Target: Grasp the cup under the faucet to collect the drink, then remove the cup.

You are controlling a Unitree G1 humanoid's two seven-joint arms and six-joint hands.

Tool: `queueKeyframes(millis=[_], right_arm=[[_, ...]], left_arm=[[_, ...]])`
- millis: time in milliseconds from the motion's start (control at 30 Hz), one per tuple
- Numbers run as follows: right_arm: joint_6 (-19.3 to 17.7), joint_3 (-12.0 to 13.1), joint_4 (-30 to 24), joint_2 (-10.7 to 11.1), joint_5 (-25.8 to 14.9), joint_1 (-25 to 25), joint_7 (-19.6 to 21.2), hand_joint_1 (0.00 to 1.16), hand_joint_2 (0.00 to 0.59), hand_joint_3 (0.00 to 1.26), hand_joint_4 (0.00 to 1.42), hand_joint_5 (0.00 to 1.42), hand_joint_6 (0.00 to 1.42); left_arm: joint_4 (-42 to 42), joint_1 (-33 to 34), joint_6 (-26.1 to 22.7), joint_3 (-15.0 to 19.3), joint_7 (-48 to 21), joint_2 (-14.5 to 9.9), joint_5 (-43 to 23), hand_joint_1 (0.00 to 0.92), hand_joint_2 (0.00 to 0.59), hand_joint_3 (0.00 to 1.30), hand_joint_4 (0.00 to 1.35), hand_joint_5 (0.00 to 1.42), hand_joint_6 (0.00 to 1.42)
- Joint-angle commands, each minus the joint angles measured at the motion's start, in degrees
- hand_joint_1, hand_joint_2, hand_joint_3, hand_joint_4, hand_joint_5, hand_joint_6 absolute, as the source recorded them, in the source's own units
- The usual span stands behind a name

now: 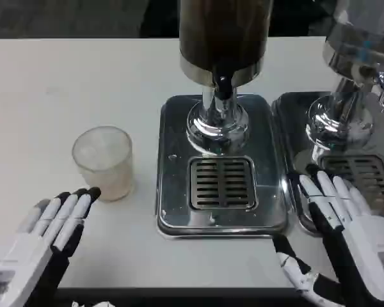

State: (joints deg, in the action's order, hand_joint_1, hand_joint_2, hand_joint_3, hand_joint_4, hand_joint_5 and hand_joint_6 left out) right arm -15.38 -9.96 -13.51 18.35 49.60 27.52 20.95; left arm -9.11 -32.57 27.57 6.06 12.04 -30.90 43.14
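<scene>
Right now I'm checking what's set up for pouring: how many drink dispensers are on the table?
2. One dispenser stands at centre on its drip tray; a second dispenser sits at the right edge, partly cut off. More could lie beyond the frame.

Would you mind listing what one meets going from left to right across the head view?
Left hand → cup → drip tray of the dark drink dispenser → right hand, hovering over the edge of a second dispenser's tray.

no legible text, labels or numbers
</scene>
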Motion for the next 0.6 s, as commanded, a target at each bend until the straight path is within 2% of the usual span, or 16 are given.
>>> queueKeyframes(millis=[33, 367, 600], right_arm=[[0.4, -0.3, 0.7, -0.1, -0.8, -0.3, -0.4, 0.34, 0.445, 0.09, 0.00, 0.00, 0.00], [0.7, -0.6, 1.0, -0.5, -1.8, -0.6, -0.3, 0.33, 0.445, 0.10, 0.00, 0.00, 0.00], [1.9, -0.9, 0.0, -2.3, -1.7, -0.5, -0.1, 0.33, 0.446, 0.10, 0.00, 0.00, 0.00]], left_arm=[[0.3, 0.3, -0.5, -0.2, -0.7, -0.5, -0.3, 0.000, 0.030, 0.00, 0.00, 0.00, 0.00], [1.5, 1.1, 0.2, -0.5, -0.8, -0.3, -1.1, 0.000, 0.030, 0.00, 0.00, 0.00, 0.00], [4.5, 2.2, 6.6, 0.7, 6.2, 0.8, -3.6, 0.000, 0.005, 0.00, 0.00, 0.00, 0.00]])
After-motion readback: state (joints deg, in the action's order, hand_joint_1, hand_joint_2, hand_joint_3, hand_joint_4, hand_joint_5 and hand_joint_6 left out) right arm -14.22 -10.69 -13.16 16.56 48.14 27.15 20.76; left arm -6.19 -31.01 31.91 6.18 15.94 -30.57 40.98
